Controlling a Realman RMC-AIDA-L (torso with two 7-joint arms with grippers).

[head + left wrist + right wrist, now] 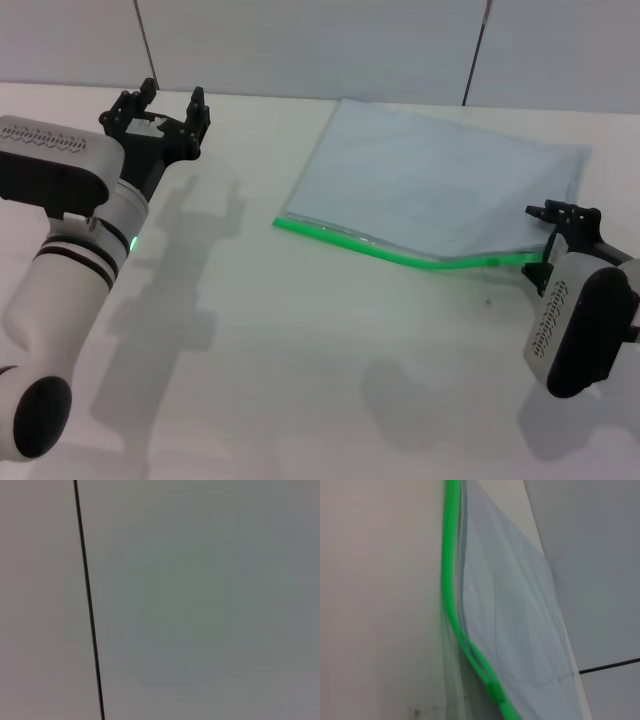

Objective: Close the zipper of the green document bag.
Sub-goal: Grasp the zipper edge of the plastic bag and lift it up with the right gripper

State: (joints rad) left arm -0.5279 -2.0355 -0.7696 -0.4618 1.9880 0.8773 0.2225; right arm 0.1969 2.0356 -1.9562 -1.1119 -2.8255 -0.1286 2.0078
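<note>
The head view took in the whole scene: the white table [300,380], the green document bag [440,190] lying flat on it, and both arms. The left gripper [170,110] hung raised at the far left of the table, well apart from the bag, its black fingers spread wide around nothing. The right gripper [562,238] sat at the bag's near right corner, right where the zipper [400,255] ended; its fingers were parted. The left wrist view showed none of this, only a plain grey surface crossed by one thin dark line [89,605]. The right wrist view gave the closest look at the zipper [451,580]: a bright green strip running away from the gripper along the pouch's long edge, bending partway, with a small green slider [496,692] close to the camera end. Just beyond the slider the strip appeared split into two green lines. The bag [515,630] was translucent pale bluish-grey, faintly creased, and lifted slightly near the right gripper.
</note>
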